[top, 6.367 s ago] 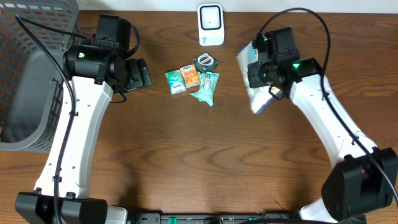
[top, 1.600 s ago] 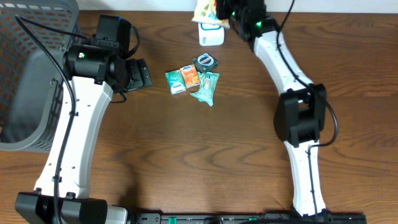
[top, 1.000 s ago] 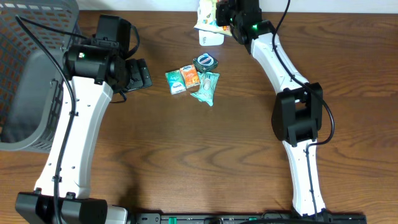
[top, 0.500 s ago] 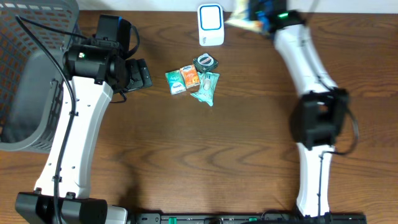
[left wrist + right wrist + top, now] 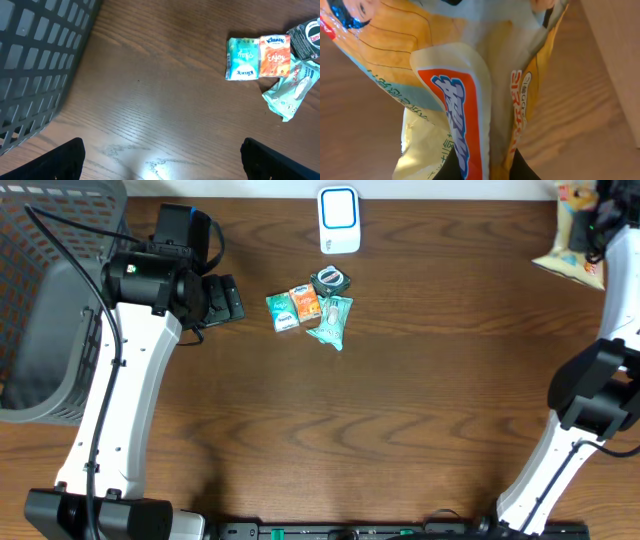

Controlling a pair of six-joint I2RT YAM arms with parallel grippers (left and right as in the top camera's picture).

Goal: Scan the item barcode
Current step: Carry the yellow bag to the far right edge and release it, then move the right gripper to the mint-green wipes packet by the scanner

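Right gripper (image 5: pixel 603 208) pinches the bag (image 5: pixel 572 252) at the table's (image 5: pixel 400 430) far right corner, left gripper (image 5: pixel 160 167) gapes empty; best set the bag down at the table's right side, clear of the far-edge scanner (image 5: pixel 339 218).

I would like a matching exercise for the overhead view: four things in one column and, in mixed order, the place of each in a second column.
Things:
1. snack bag
2. white scanner
3. grey basket
4. orange Kleenex pack

Places:
A. far left
B. top edge, centre
C. far right, near the top corner
D. near the centre of the view

Pairs: 1-C, 2-B, 3-A, 4-D
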